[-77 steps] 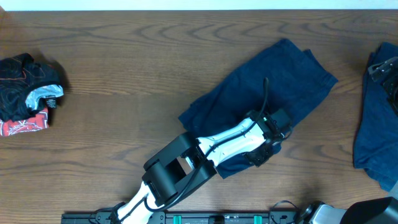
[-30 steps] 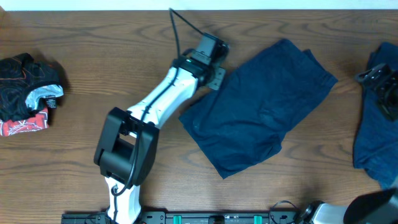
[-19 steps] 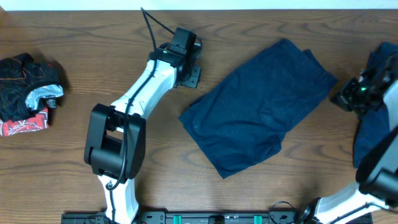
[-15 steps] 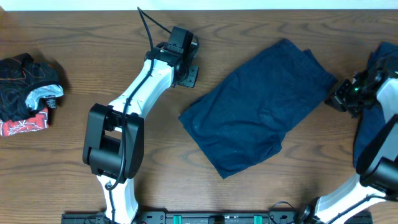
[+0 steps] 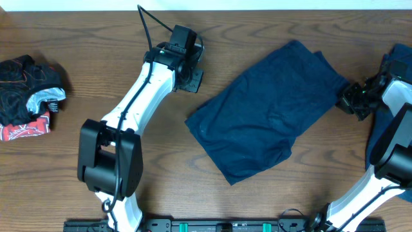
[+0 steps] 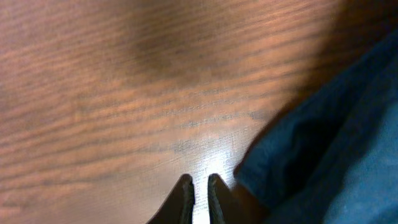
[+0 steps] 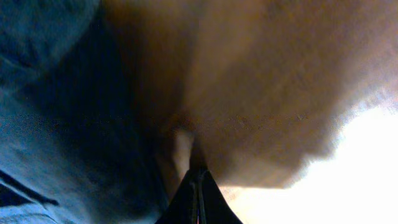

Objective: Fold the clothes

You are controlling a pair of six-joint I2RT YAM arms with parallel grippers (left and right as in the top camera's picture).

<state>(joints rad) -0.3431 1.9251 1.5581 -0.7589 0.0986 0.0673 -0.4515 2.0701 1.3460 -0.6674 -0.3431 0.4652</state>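
The clothes, dark navy shorts [image 5: 270,116], lie folded and slanted on the table's middle. My left gripper [image 5: 192,80] hovers over bare wood just off their upper left edge. In the left wrist view its fingers [image 6: 200,182] are closed to a thin slit with nothing between them, and the cloth [image 6: 336,137] lies to the right. My right gripper [image 5: 348,102] sits at the shorts' right corner. In the right wrist view it [image 7: 198,177] is shut, its tips over wood beside the blue cloth [image 7: 56,124], gripping nothing that I can see.
Another blue garment [image 5: 386,142] lies at the right edge, partly under the right arm. A heap of black, grey and red clothes [image 5: 26,96] sits at the far left. The wooden table [image 5: 96,64] shows bare between them.
The left arm swung off the shorts to their upper left and its jaws stayed nearly closed. The right arm came in from the right edge to the shorts' corner and shut.
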